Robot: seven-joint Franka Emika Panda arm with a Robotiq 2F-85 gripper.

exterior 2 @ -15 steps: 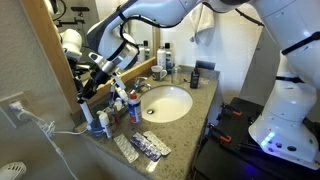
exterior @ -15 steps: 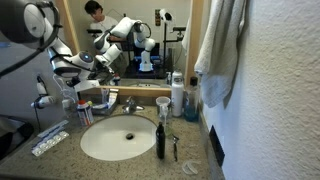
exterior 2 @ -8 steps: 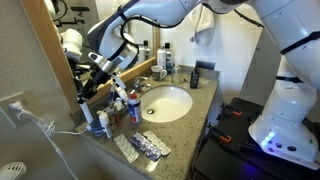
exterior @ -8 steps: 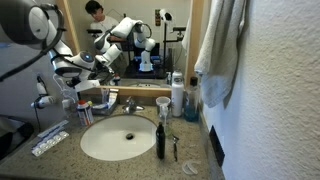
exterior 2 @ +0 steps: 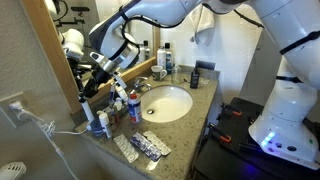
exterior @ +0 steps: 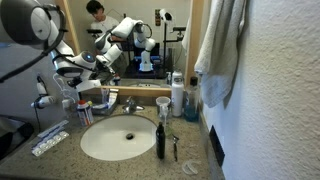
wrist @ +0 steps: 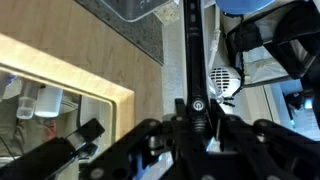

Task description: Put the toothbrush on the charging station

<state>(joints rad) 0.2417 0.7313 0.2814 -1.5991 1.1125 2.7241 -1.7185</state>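
Observation:
My gripper [exterior: 88, 68] hangs over the back corner of the counter, close to the mirror; it also shows in an exterior view [exterior 2: 102, 72]. It is shut on the slim black toothbrush [wrist: 192, 50], whose power button sits between the fingers [wrist: 197, 125]. The toothbrush is held above the cluster of small items by the mirror [exterior 2: 100, 115]. I cannot pick out the charging station among them for certain.
The white sink basin [exterior: 118, 138] [exterior 2: 168, 102] fills the counter's middle, with a faucet [exterior: 130, 103] behind it. A tall dark bottle [exterior: 160, 140] stands at its front edge. Flat blister packs lie on the counter. A towel [exterior: 220, 50] hangs on the wall.

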